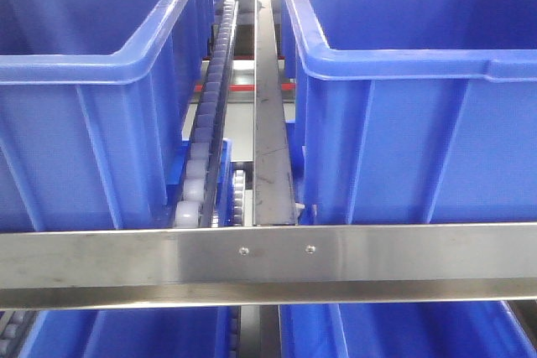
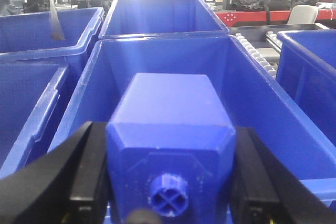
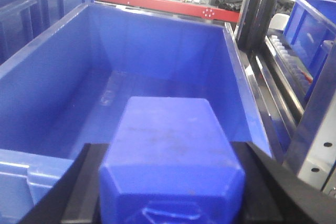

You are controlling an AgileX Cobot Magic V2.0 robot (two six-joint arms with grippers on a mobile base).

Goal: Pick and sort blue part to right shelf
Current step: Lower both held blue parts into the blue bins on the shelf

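In the left wrist view my left gripper (image 2: 170, 182) is shut on a blue part (image 2: 170, 124), a blocky piece with bevelled edges and a round cross-slotted stub on its near face. It hangs over the near end of a blue bin (image 2: 247, 93). In the right wrist view my right gripper (image 3: 170, 192) is shut on a second blue part (image 3: 168, 140) of the same shape, held above the near rim of another blue bin (image 3: 68, 77) whose visible floor is bare. Neither gripper shows in the front view.
The front view shows two large blue bins (image 1: 92, 81) (image 1: 419, 81) on a shelf, split by a roller track (image 1: 210, 106) and a steel rail (image 1: 270, 123), behind a steel crossbar (image 1: 268, 259). More blue bins (image 2: 31, 40) sit below the crossbar. A steel post (image 3: 315, 124) stands right in the right wrist view.
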